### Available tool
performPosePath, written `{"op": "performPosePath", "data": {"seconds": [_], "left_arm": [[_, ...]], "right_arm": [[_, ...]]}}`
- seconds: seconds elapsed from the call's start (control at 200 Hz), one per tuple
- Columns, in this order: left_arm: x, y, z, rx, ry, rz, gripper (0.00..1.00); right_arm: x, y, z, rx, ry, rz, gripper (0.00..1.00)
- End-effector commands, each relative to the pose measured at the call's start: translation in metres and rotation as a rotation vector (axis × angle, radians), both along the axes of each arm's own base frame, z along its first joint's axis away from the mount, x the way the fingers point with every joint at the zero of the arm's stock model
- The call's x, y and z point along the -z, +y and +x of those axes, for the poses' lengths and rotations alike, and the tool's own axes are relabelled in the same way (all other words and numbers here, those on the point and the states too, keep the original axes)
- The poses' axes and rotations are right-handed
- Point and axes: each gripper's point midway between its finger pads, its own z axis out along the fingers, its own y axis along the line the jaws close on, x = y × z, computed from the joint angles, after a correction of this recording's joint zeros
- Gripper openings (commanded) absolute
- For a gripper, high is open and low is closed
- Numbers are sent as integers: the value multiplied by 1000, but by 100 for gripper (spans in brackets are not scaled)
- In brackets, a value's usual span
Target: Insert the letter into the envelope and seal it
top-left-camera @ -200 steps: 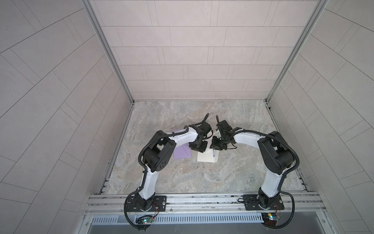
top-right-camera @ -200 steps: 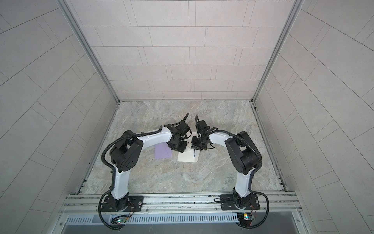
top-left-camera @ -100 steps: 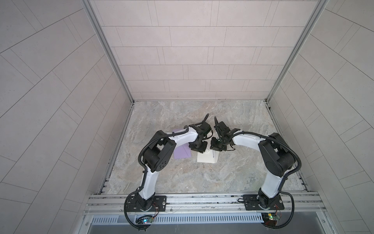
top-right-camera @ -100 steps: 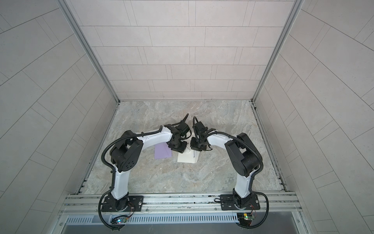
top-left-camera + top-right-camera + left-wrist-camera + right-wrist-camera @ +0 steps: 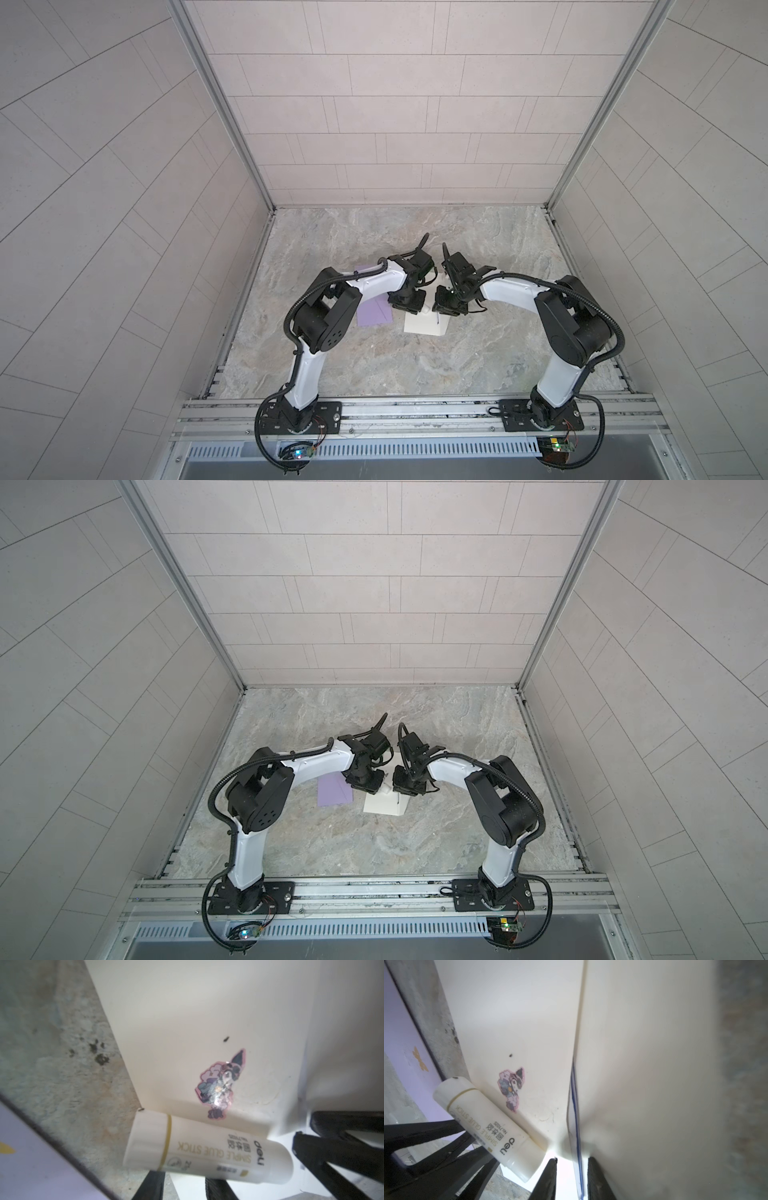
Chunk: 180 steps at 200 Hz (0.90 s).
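Purple at the far left: flat sheet (image 5: 374, 318) on the marble table (image 5: 374, 365), partly tucked under the left arm, marked with a yellow butterfly. Just to its right, left gripper (image 5: 409, 306) — has a white glue stick (image 5: 207, 1148) lying crosswise over its parted fingertips, ringed end reaching to the envelope's edge. Next, cream envelope (image 5: 424, 328), mid-table, close beside the purple sheet but apart from it; carries a cartoon sticker (image 5: 220, 1086) and faint shiny smears on the lying panel, with the other panel raised. Furthest right, right gripper (image 5: 572, 1167) — straddles the raised edge and a thin blue-lined sheet (image 5: 576, 1126) standing there, fingers (image 5: 549, 1178) narrowly parted, not pinching, with a bright gap beside the paper. Cannot tell whether that blue-lined sheet is the letter.
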Motion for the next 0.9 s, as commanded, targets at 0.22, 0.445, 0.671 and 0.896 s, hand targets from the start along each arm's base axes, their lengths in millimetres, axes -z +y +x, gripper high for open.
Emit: {"op": "performPosePath", "data": {"seconds": [0.22, 0.445, 0.671, 0.896], "left_arm": [[22, 1, -31, 35, 130, 21, 38], [12, -1, -31, 44, 119, -11, 38], [-28, -1, -23, 26, 72, -96, 38], [-57, 17, -8, -84, 43, -184, 38]], "right_arm": [[10, 31, 3, 113, 55, 209, 29], [-14, 14, 12, 112, -44, 109, 30], [-46, -14, 12, 2, -156, -74, 34], [-57, 3, 13, -177, -163, -71, 55]]}}
